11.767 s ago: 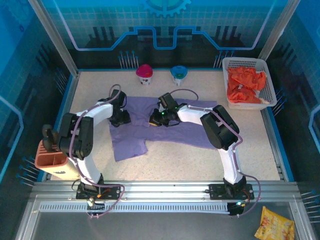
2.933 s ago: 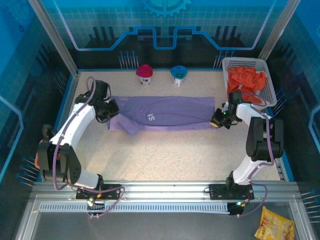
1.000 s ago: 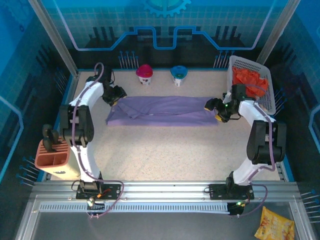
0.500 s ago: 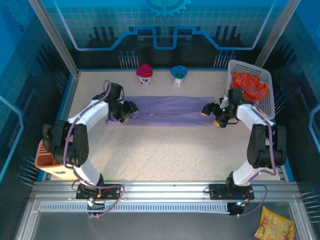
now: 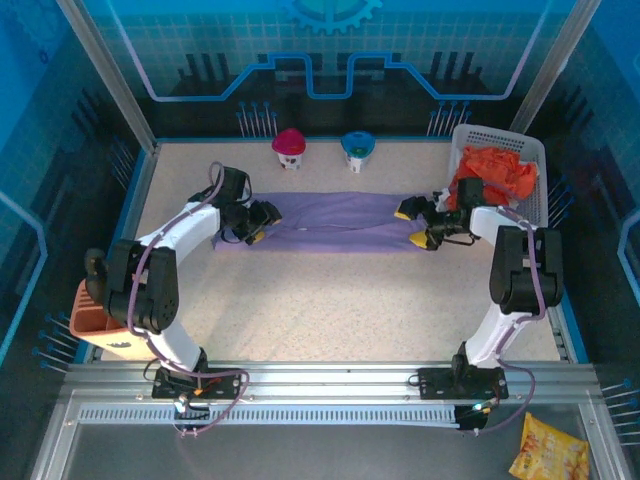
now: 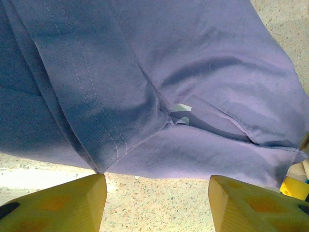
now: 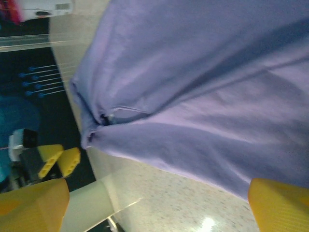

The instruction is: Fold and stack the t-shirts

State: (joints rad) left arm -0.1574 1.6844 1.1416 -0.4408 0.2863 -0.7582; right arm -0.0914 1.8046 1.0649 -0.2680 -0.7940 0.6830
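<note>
Top external view: your purple t-shirt (image 5: 330, 218) lies on the table (image 5: 350, 320) as a long flat strip. It runs side to side, toward the back. Your L gripper (image 5: 255, 222) is at the shirt's left end & your R gripper (image 5: 414, 225) is at its right end, both down low by the cloth. Left wrist cam: the L gripper (image 6: 157, 181) has its two yellow fingers (image 6: 63, 203) spread apart w/ just bare table btw them. The purple t-shirt (image 6: 169, 72), w/ a stitched hem, starts just past the tips. Right wrist cam: the R gripper (image 7: 159, 193) is spread really wide, w/ no cloth pinched, and the purple t-shirt (image 7: 203, 87) lies just ahead of it. Back in the top view, the orange-red t-shirts (image 5: 495, 172) sit in a heap in the white basket (image 5: 490, 135) at the back right corner, near your R arm. A pink-topped thing (image 5: 289, 146) & a blue-topped thing (image 5: 357, 147) stand behind the purple shirt. A yellow snack bag (image 5: 548, 450) lies at the front right, off the table.
</note>
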